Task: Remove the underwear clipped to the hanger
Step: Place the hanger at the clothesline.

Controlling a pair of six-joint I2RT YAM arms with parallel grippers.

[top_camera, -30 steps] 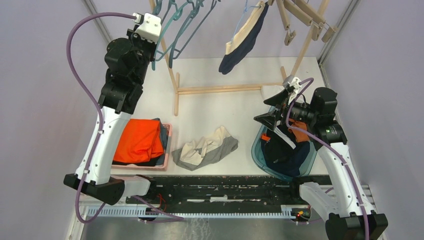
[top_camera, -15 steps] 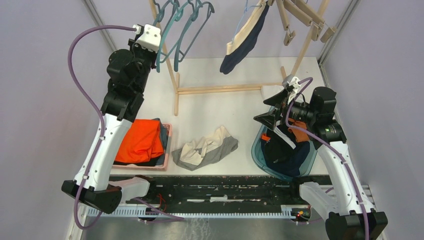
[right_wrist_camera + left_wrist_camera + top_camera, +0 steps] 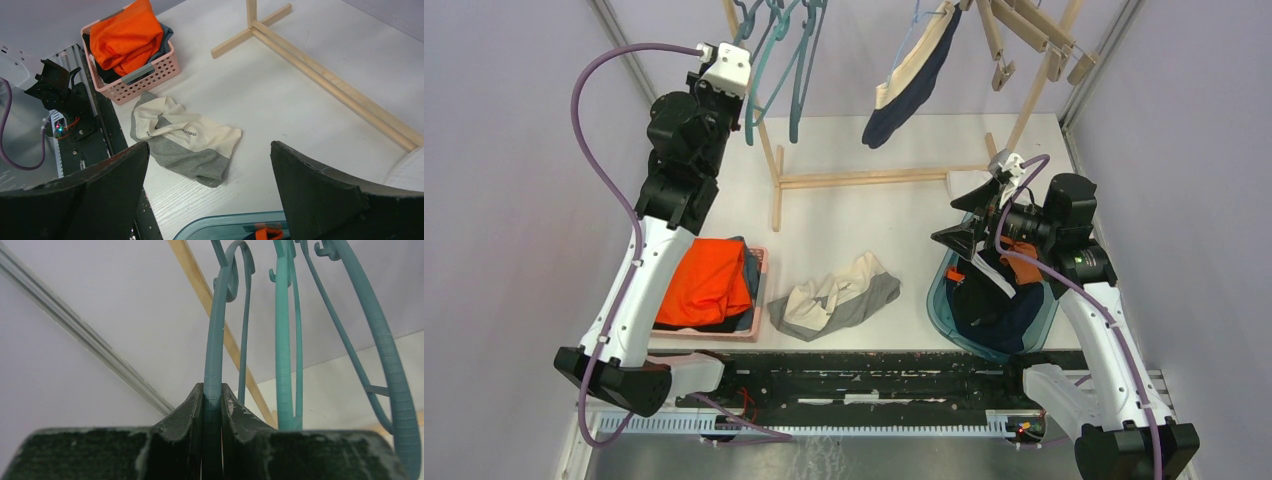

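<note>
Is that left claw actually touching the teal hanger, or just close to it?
Touching. The left wrist view shows the left gripper shut on the teal hanger, pressed against its bar on both sides with no gap.

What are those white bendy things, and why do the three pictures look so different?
Those are two robot arms with pinching grippers instead of hands. The big picture looks down from above. The other two come from small cameras, one on each wrist.

The left gripper is pinched shut on a teal hanger, up by the wooden rack. The right gripper is open and holds nothing.

On the table lie grey and cream underwear, a pink basket with orange cloth, and a blue tub with dark clothes. More underwear, the hanging underwear, dangles up high.
</note>
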